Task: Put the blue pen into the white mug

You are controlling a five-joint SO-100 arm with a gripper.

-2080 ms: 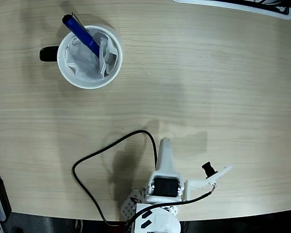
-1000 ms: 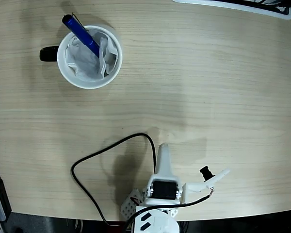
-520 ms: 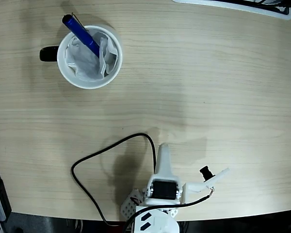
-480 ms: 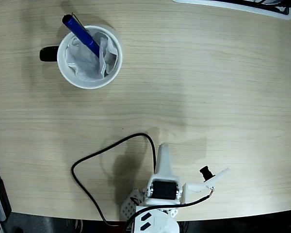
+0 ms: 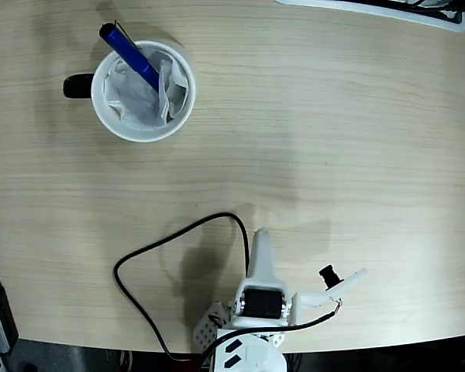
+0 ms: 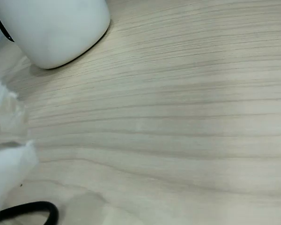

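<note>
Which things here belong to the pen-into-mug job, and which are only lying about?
Belong to the job:
- blue pen, standing tilted in the mug
- white mug, with crumpled paper inside
- pincer, pulled back at the near table edge

Only lying about:
- black cable looped on the table

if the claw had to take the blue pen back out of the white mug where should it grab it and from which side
Probably the capped top end of the blue pen. It leans out over the upper-left rim of the white mug in the fixed view, clear of the crumpled paper. Come from above, closing across the slim barrel and avoiding the thin clip.
</note>
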